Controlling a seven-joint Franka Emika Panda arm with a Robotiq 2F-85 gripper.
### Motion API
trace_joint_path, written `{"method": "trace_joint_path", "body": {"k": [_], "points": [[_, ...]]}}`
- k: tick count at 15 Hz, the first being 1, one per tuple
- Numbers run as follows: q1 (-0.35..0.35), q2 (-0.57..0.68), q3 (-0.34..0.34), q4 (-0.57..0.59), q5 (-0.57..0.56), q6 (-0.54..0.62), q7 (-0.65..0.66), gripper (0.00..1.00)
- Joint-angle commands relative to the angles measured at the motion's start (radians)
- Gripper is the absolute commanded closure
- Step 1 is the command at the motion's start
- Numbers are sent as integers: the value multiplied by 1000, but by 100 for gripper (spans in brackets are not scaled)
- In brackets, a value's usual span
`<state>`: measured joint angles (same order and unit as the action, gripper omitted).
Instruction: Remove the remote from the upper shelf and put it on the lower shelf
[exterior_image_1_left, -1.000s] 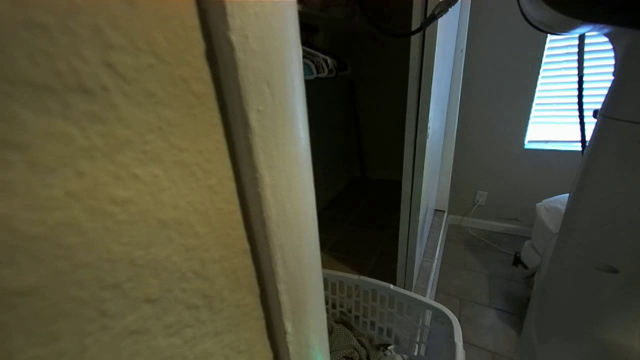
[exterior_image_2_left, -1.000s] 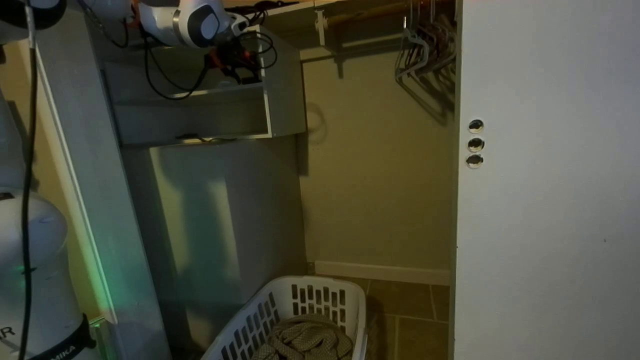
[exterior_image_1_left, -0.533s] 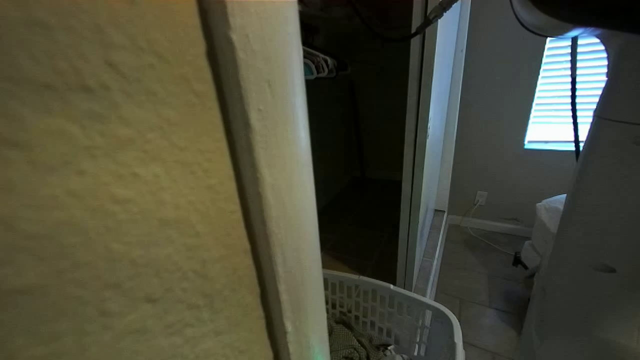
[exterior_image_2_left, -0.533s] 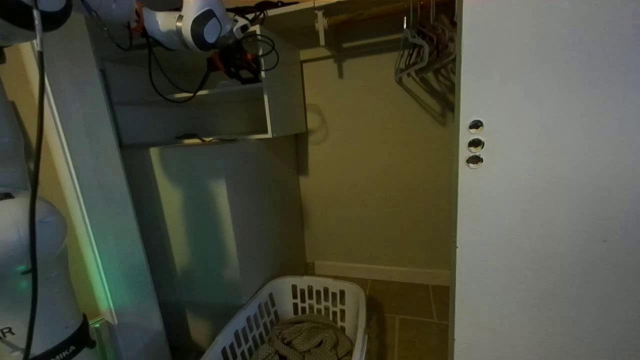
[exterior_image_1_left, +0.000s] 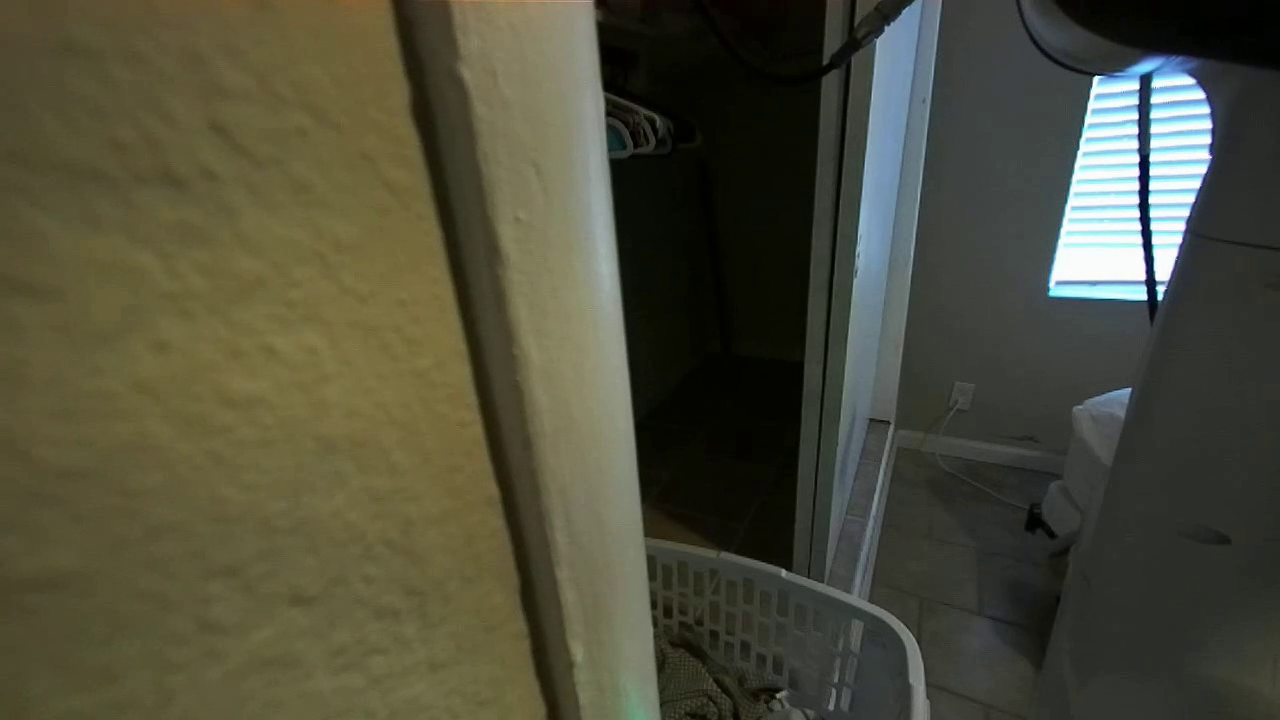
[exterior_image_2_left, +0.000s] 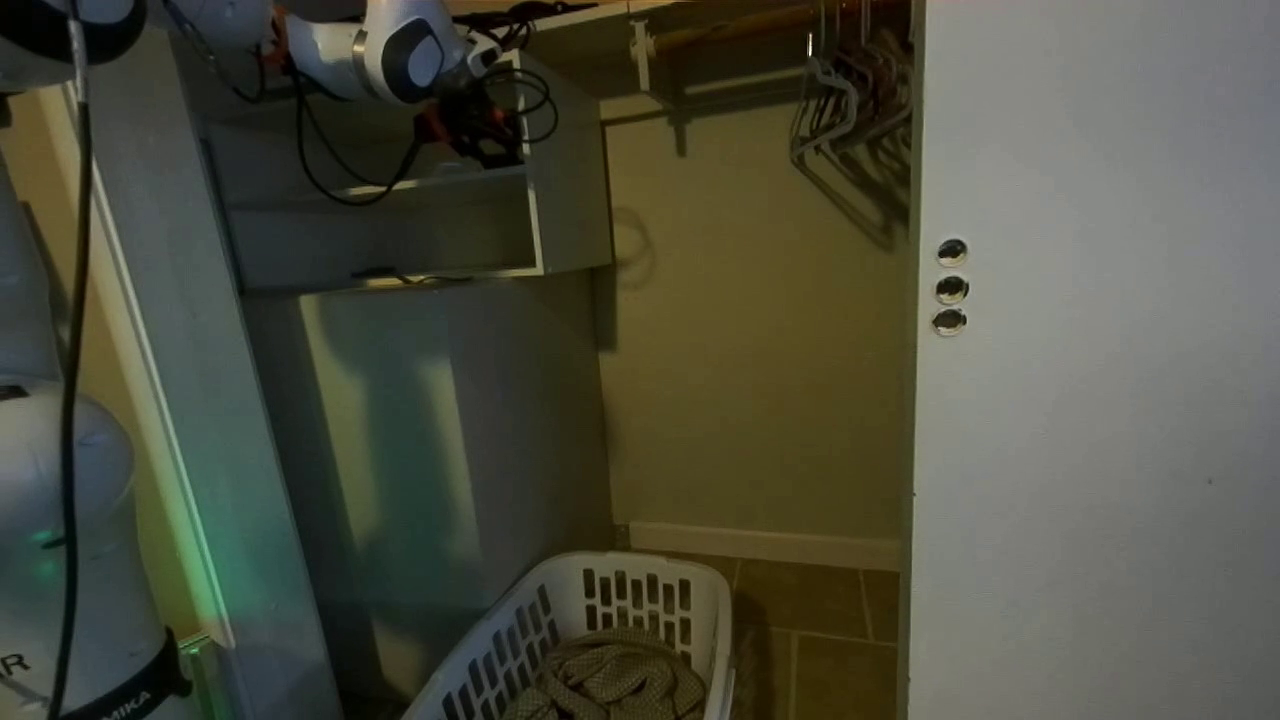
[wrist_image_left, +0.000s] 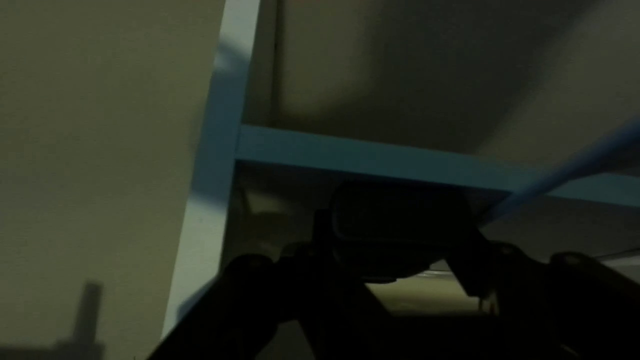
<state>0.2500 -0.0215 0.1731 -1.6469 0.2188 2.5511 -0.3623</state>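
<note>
At the bottom centre of the wrist view, identify the black two-fingered gripper (wrist_image_left: 396, 237), with fingers apart on either side of a black, round-cornered, plastic-looking block (wrist_image_left: 400, 210). Take the block as the probable remote; too dark to confirm. Cannot tell a firm grip from a loose straddle. Read the longer visible side of the block as running left to right across the frame, nearly parallel to the flat, blue-tinted shelf board (wrist_image_left: 360, 156) directly above. Judge that picture inverted: in an exterior view, find the gripper at upper left of centre, at the opening of the grey upper shelf (exterior_image_2_left: 375, 125), close over the front edge of the board and beside the pale upright side panel (exterior_image_2_left: 570, 190). Below, note the destination: grey, open-fronted lower shelf (exterior_image_2_left: 470, 230). For pose, note the white jointed arm (exterior_image_2_left: 325, 50), extended nearly level from the upper left, with wrist bent down toward the right. If gripped, draw out past the board edge before lowering.
</note>
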Motion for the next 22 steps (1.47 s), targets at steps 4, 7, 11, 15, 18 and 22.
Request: {"method": "trace_joint_path", "body": {"k": [4,7,11,15,18,22], "points": [[3,-56,-4,-32,109,68,-86,69],[1,-111,-8,-69,107,36,-94,69],[12,-207,-20,-163,159,50,-154,69],[22,-323,-49,-298,236,49,-205,69],[72,-394,-112,-401,251,67,-249,69],[147,-464,-194,-507,288,93,-319,69]]}}
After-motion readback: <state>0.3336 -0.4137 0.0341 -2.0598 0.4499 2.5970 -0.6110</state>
